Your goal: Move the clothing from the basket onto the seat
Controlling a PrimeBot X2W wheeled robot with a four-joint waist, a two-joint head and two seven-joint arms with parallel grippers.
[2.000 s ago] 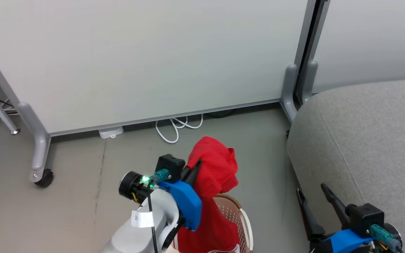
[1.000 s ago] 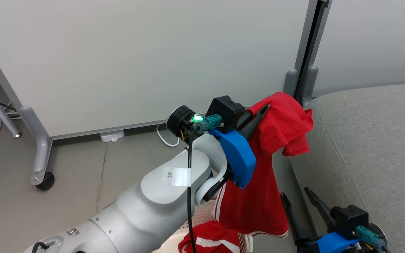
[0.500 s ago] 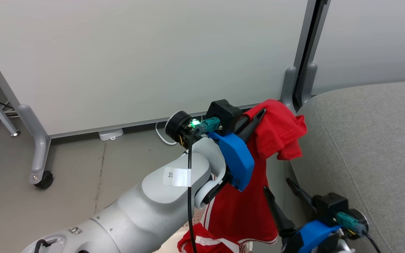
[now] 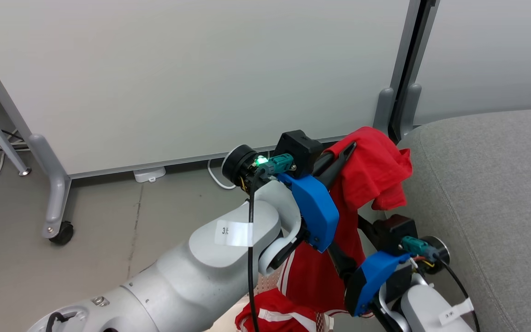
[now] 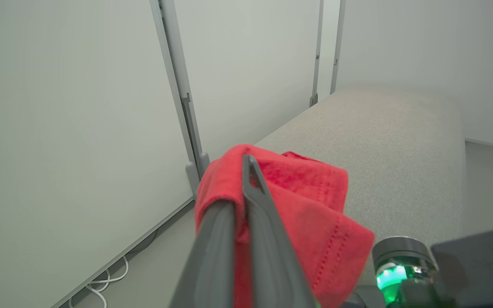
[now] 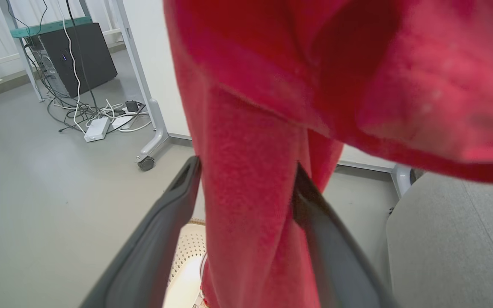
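One garment (image 4: 376, 163) hangs from left gripper (image 4: 349, 149) (clamped)

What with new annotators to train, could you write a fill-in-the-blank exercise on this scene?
1. The left gripper is shut on a ____ garment.
2. The right gripper has its jaws ____ on either side of that hanging garment.
3. The seat is covered in ____ fabric.
Missing words: red; open; grey.
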